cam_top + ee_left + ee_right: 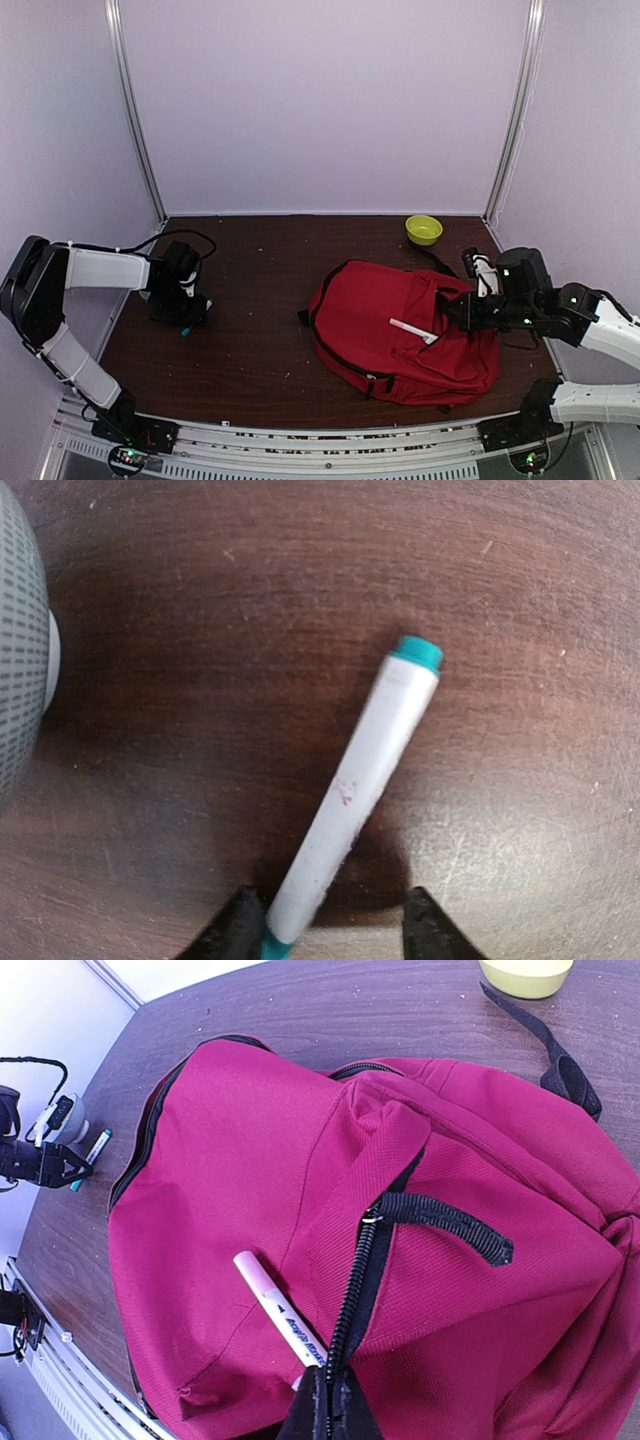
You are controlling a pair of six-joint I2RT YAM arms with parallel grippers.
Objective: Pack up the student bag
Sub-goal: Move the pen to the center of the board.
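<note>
Top external view: the student bag (370, 310), judged soft and limp, was seen lying right of centre on the table (250, 340), its zipper edge (350, 1290) clenched by the right gripper (328, 1412), judged the firmest hold, while the left gripper (330, 922) was parted around a teal-capped marker (360, 780).

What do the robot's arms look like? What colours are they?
Both arms have white tube-shaped links joined by chunky black joints. The left arm has a thin black cable looping off it; the right arm shows tiny green lights. The left gripper and right gripper end in pointed black fingers.
</note>
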